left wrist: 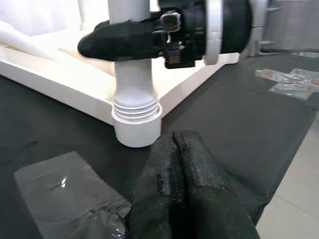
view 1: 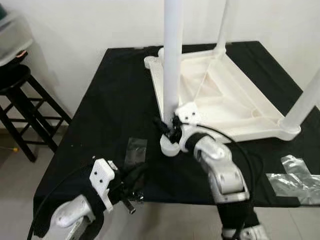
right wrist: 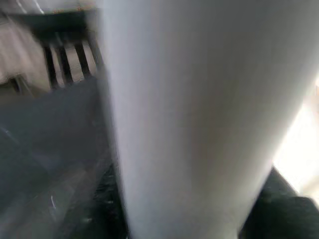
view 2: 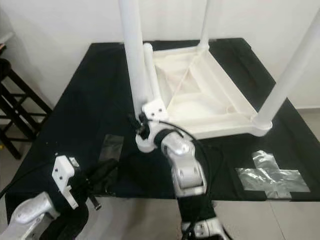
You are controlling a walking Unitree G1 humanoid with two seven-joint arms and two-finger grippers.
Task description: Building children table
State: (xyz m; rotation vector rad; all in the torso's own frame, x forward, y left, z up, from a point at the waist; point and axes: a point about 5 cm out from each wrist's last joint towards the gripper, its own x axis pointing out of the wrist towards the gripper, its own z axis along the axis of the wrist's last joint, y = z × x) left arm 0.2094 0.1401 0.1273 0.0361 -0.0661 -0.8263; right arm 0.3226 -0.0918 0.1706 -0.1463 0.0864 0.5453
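1. Black cloth (view 1: 110, 100) covers the work table, and nearest me my left gripper (view 1: 131, 196) sits low at its front edge, over the cloth.
2. From the left wrist camera I can see its two fingers (left wrist: 172, 174) pressed tight together, holding nothing.
3. Just beside that gripper lies a flat strip of clear tape (view 1: 135, 150) stuck to the cloth.
4. Off to the right near the front edge there's a crumpled clear tape cross (view 2: 272, 175), well apart from both grippers.
5. Moving in: my right gripper (view 1: 169, 127) is up against the near leg (view 1: 172, 60), low down, right above the threaded socket (left wrist: 135, 117).
6. The left wrist view shows one black finger (left wrist: 122, 42) wrapped across the front of that leg; I read it as clamped on the leg, and the right wrist view has the white tube (right wrist: 199, 114) close up between the fingers.
7. That leg stands upright in the near corner of the white tabletop (view 1: 225, 95), which lies upside down on the cloth.
8. Two more legs are standing: one at the right corner (view 1: 305, 107), one at the far corner (view 1: 223, 25).
9. Another white tube (view 2: 151, 75) shows just behind the held leg; I can't tell if it's seated.
10. Farther left, off the table, a dark wooden stool (view 1: 20, 100) stands on the floor against the wall (view 1: 80, 25).
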